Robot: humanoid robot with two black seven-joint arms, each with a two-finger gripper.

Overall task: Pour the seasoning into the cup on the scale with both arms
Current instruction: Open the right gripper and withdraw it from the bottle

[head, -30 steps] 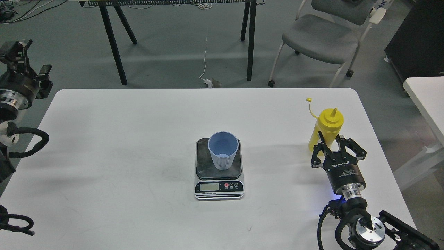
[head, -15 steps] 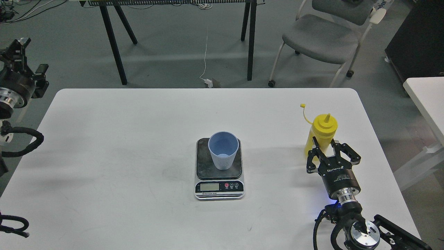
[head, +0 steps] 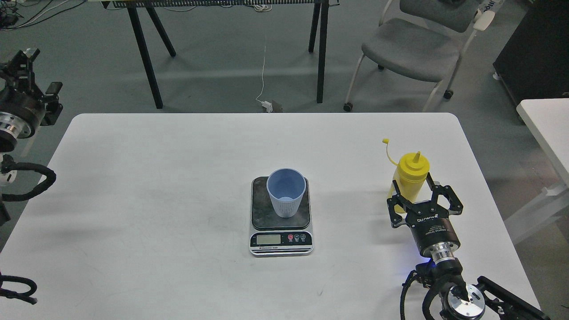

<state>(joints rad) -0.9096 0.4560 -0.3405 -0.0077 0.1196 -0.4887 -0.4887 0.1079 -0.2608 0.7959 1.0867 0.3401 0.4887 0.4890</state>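
The yellow seasoning bottle (head: 413, 171) stands upright at the right side of the white table (head: 155, 178), its tethered cap (head: 385, 141) hanging open to the left. My right gripper (head: 412, 186) reaches in from the near right, with one finger on each side of the bottle's upper body, wide open. The light blue cup (head: 286, 191) stands upright and looks empty on the dark platform of the scale (head: 280, 240) at the table's middle. My left gripper (head: 22, 71) hangs off the table's far left edge, dark and side-on.
A grey chair (head: 413, 44) and a black-legged table (head: 231, 26) stand on the floor beyond the far edge. Another white table (head: 546, 124) lies to the right. Black cable loops (head: 31, 182) hang at the left edge.
My right gripper and the bottle have moved together to the left and slightly toward me. The left arm shifted a little left early on, then stayed still.
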